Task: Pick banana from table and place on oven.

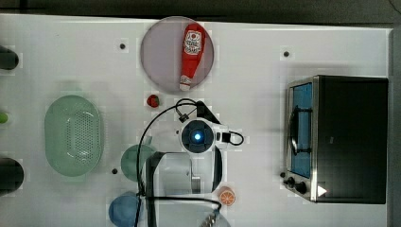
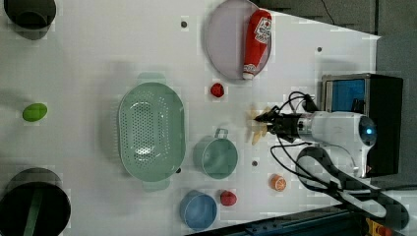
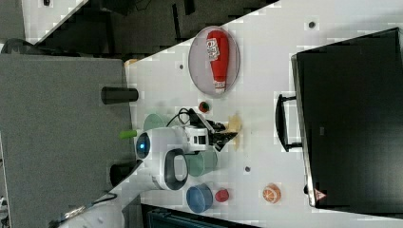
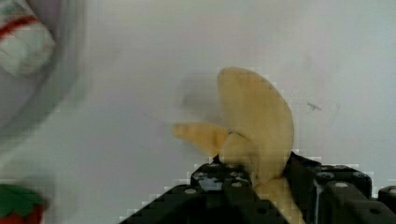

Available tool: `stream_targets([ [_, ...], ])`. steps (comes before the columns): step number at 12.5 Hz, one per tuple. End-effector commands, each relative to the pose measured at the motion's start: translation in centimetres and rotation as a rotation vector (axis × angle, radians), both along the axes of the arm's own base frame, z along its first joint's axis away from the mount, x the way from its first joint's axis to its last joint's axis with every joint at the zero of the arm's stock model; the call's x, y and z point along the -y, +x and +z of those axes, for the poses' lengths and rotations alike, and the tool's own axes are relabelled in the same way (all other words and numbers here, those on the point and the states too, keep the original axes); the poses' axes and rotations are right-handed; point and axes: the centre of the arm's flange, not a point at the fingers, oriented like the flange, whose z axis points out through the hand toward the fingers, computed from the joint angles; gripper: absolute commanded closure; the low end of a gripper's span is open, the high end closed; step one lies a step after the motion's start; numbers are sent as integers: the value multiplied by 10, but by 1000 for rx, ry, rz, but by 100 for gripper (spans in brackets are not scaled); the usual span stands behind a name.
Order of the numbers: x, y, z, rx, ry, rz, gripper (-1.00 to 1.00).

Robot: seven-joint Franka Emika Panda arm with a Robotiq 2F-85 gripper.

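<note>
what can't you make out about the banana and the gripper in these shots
- Top view: the robot arm covers the spot over the banana.
- Wrist view: the banana runs down between the gripper parts; its lower end is cut off by the picture edge.
- Left view: whether the banana has left the table cannot be told.
- Right view: the oven door glass is edge-on.

White, rounded arm links, a glowing blue ring, looping black cables, black screw-studded gripper (image 4: 254,179).
</note>
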Motion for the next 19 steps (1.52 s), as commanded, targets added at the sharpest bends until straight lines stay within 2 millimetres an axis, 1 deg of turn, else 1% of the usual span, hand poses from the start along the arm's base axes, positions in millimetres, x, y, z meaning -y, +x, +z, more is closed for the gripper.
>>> stream_targets([
  [1, 13, 44, 97, 140, -1, -67, 45],
  [2, 15, 50, 132, 128, -4, -69, 45],
  [4, 20, 53, 209, 94, -10, -79, 45],
  [6, 35, 46, 283, 56, -12, -108, 45],
  [7, 47, 41, 314, 37, -10, -131, 46],
  [8, 65, 35, 340, 22, -6, -163, 45],
  [9, 87, 30, 357, 10, 0, -201, 45],
  [10, 114, 26, 367, 6, 1, -243, 46],
  [11, 143, 22, 370, 8, -10, -259, 45],
  [12, 173, 18, 368, 3, -40, -224, 46],
  [13, 203, 14, 363, -4, -77, -153, 45],
  [14, 231, 12, 357, -6, -104, -96, 46],
  [16, 283, 10, 341, 6, -129, -63, 45],
  [18, 331, 5, 316, -12, -161, -2, 45],
  [19, 349, 5, 302, -20, -183, 45, 45],
])
